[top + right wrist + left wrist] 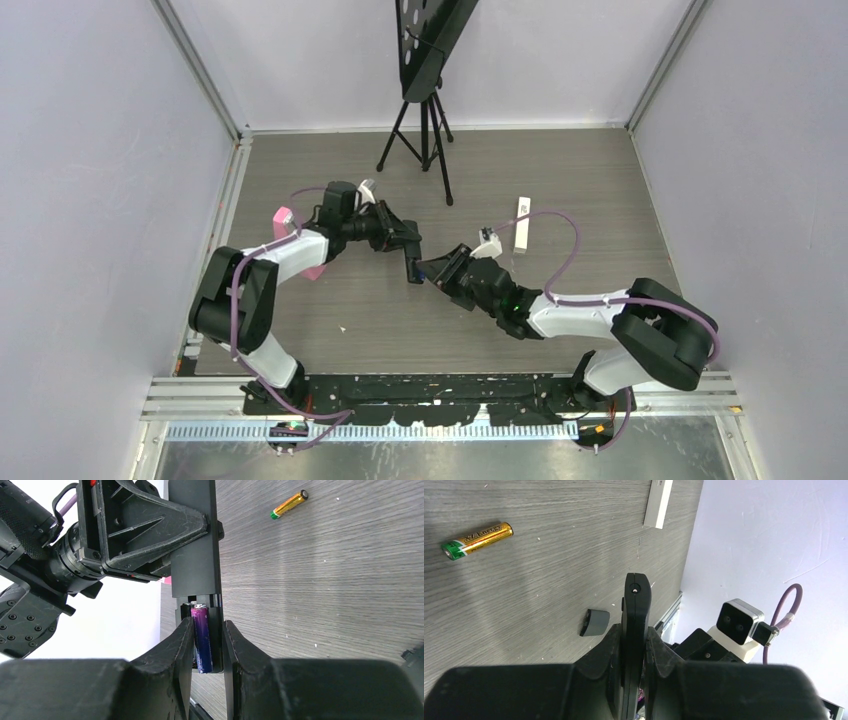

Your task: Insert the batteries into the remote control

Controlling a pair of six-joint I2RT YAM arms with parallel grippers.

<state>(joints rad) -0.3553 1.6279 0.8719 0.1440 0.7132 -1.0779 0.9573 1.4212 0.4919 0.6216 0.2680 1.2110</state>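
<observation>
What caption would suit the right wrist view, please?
Right end effector straddles the purple battery in the black remote; a gold-green battery lies beyond.

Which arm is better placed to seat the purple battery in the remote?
Right. The right gripper straddles the purple battery in the open remote; the left gripper is shut on that remote, holding it.

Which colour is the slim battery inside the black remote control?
The slim battery in the black remote control is purple; clearest in right wrist view.
</observation>
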